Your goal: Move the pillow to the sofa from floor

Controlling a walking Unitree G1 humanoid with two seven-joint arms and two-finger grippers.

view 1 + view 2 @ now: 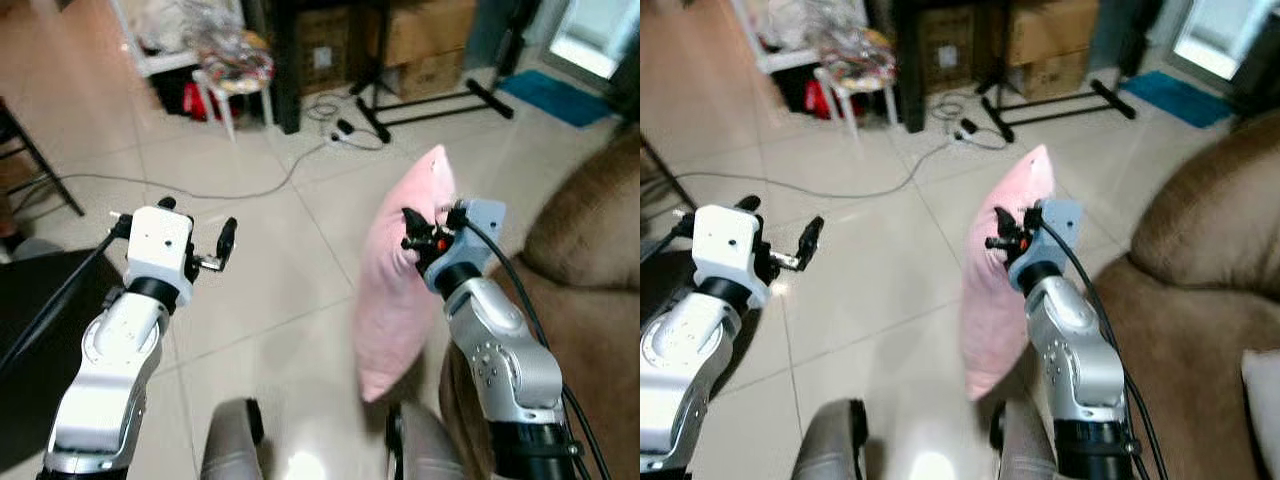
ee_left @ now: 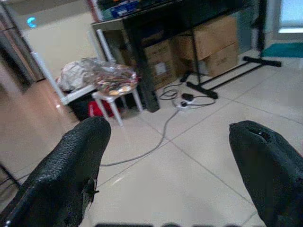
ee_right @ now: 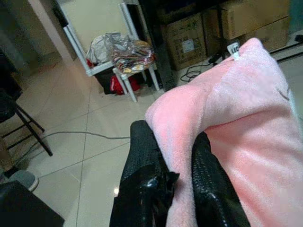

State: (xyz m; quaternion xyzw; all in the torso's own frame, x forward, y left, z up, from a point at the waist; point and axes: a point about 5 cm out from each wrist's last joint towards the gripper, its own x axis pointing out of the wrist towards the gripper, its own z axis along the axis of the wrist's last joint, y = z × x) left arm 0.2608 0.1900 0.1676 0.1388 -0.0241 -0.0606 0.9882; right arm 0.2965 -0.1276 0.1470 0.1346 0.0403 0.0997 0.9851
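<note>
Nearest the head camera stood the robot's own grey knees (image 1: 233, 445), low in the view above the pale tiled floor (image 1: 270, 300). Both silver arms were raised ahead of them.

Right gripper (image 3: 176, 165) was clamped on a fold of the pink pillow (image 1: 400, 280); the wrist view showed pink fabric pinched between the two black fingers (image 3: 142, 156). The pillow hung upright and clear of the tiles, its lower corner just above the floor near the right knee, its upper corner with a small white tag (image 3: 233, 48) pointing away from the robot. It was held just beside the near edge of the brown sofa (image 1: 590, 240), which occupied the robot's right side. Contact between pillow and sofa could not be determined.

Left gripper (image 2: 175, 161) was held over the floor on the robot's left, its fingers (image 2: 71, 165) spread wide with nothing between them. A black surface (image 1: 40, 330) lay below the left arm at the left edge.

Farther off, a grey cable (image 1: 200, 190) ran across the tiles to a power strip (image 1: 343, 128). Beyond it stood a small white stool (image 1: 235, 85) piled with coloured items, a black stand base (image 1: 430, 100), cardboard boxes (image 1: 425, 40) and a blue mat (image 1: 555, 95).
</note>
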